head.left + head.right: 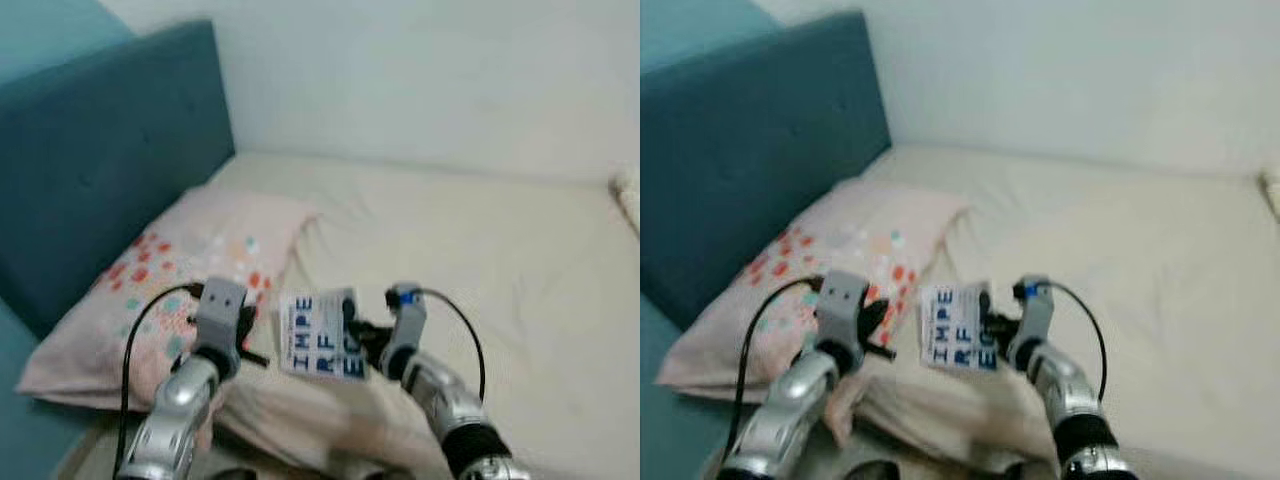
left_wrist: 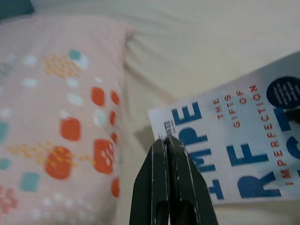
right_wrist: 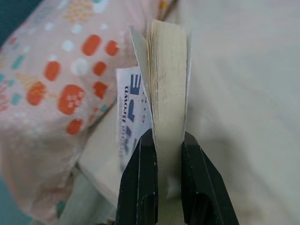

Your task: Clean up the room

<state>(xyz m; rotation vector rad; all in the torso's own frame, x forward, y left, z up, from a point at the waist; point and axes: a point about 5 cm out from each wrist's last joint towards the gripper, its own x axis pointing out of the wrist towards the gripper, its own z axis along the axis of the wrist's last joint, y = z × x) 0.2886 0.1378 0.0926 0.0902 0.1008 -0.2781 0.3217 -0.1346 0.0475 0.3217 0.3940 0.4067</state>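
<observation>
Headboard (image 1: 110,150) stands leftmost, pillow (image 1: 170,290) against it. Left gripper (image 2: 169,140), fingers pressed together and empty, hovers beside the book (image 1: 322,335). Right gripper (image 3: 161,140) pinches the book's pages, lifting it above the bed (image 1: 480,250), likely for removal.

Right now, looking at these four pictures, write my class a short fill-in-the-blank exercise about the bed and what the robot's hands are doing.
1. The right hand is shut on a ____, gripping its page edge.
2. The left hand has its fingers ____, holding nothing.
3. The pillow with orange and teal spots lies against the ____ headboard.
4. The book's cover carries large letters printed in ____.

Missing words: book; shut; teal; blue
</observation>
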